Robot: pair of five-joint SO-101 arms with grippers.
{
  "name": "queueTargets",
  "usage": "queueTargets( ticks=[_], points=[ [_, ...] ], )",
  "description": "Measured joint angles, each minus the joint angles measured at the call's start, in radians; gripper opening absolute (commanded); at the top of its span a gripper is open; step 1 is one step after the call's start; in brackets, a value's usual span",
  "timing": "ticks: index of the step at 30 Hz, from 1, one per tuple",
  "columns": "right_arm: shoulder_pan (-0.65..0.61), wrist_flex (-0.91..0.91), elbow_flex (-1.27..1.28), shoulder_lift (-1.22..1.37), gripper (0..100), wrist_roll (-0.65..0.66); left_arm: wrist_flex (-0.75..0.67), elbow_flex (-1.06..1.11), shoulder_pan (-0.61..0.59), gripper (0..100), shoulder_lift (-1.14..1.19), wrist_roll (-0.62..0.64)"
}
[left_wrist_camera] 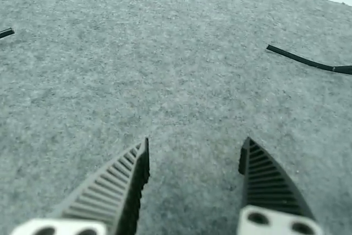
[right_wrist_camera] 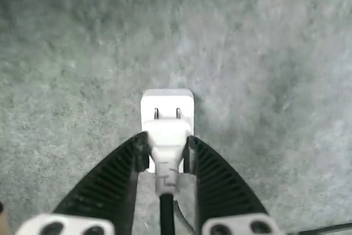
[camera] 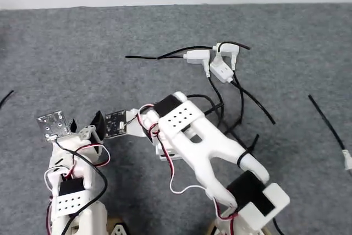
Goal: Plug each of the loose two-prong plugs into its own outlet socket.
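Observation:
My right gripper [right_wrist_camera: 166, 140] is shut on a white two-prong plug [right_wrist_camera: 165, 142] with a black cord. Its prongs point into a white outlet socket [right_wrist_camera: 166, 105] lying on the grey carpet, and a short length of both prongs still shows. In the high view the right arm [camera: 203, 136] reaches from the near right toward the centre and hides its own gripper. My left gripper [left_wrist_camera: 196, 142] stands open over bare carpet with nothing between its fingers. A cluster of white plugs [camera: 198, 56] and a white connector [camera: 221, 71] on black cables lies at the back centre.
Black cables [camera: 242, 100] loop across the carpet behind the right arm. Another black cable [camera: 327, 125] runs along the right side and ends in a white plug [camera: 347, 160] at the edge. A thin cable [left_wrist_camera: 308, 61] lies ahead of the left gripper.

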Motion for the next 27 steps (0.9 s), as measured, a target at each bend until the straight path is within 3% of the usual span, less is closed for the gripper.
queueTargets(
  ticks=[27],
  points=[
    [-0.021, -0.012, -0.097, 0.204, 1.0, -0.021, 0.0, 0.0, 0.0, 25, 0.0, 0.0]
  ],
)
